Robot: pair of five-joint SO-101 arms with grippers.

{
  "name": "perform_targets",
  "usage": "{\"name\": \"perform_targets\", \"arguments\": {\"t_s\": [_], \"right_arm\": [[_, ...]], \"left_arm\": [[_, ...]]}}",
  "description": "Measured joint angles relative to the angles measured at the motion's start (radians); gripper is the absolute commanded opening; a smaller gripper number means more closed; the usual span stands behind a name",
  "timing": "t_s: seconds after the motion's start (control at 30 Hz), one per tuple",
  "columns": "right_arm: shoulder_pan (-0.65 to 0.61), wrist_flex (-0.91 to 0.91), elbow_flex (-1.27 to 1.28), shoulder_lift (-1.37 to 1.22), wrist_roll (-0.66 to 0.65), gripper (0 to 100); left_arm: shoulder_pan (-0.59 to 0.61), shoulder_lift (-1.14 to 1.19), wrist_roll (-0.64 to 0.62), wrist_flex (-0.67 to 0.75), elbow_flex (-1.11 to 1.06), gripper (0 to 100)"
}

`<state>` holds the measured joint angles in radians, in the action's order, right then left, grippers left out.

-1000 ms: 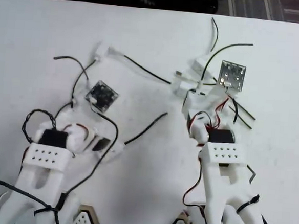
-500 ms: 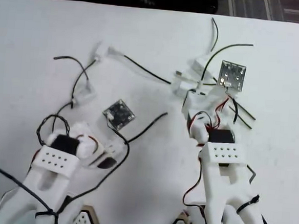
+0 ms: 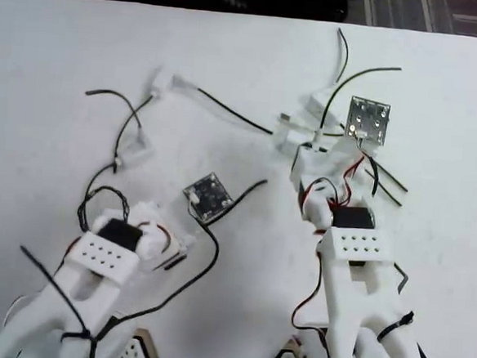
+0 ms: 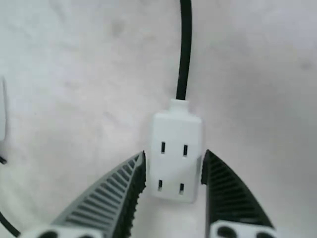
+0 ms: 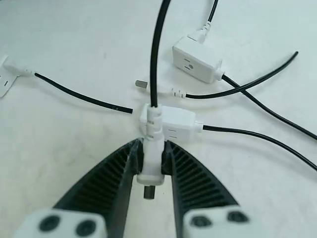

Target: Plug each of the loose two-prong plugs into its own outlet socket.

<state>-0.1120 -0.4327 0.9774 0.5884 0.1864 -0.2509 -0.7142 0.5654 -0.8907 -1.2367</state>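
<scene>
A white outlet socket [image 4: 176,158] on a black cord lies flat on the white table, slots facing up. My left gripper [image 4: 173,159] is open around it, one finger at each side; from above that gripper [image 3: 177,244] sits at the lower left. My right gripper [image 5: 151,148] is shut on a white two-prong plug [image 5: 148,166] whose black cord runs away from me. Just beyond the plug lies a second socket block [image 5: 173,121]. From above, the right gripper [image 3: 303,155] is beside a cluster of white blocks [image 3: 291,133].
Another socket block [image 5: 195,62] and a loose plug [image 5: 143,84] lie farther off. A white plug [image 3: 162,82] and a small white piece [image 3: 134,149] rest on the left half of the table [image 3: 68,44]. Black cords cross near the right arm.
The left arm has swung rightward and toward the near edge, bringing its gripper onto the outlet socket. The right arm and its plug have stayed put.
</scene>
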Motion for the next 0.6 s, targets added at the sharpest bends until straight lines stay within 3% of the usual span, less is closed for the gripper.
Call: {"name": "perform_targets", "arguments": {"t_s": [0.2, 0.43, 0.6], "right_arm": [[0.000, 0.000, 0.000, 0.000, -0.002, 1.8], [0.000, 0.000, 0.000, 0.000, -0.002, 1.8], [0.000, 0.000, 0.000, 0.000, -0.002, 1.8]], "left_arm": [[0.029, 0.241, 0.000, -0.055, 0.163, 23], [0.029, 0.460, -0.058, -0.084, 0.327, 7], [-0.021, 0.505, -0.218, -0.060, 0.396, 18]]}}
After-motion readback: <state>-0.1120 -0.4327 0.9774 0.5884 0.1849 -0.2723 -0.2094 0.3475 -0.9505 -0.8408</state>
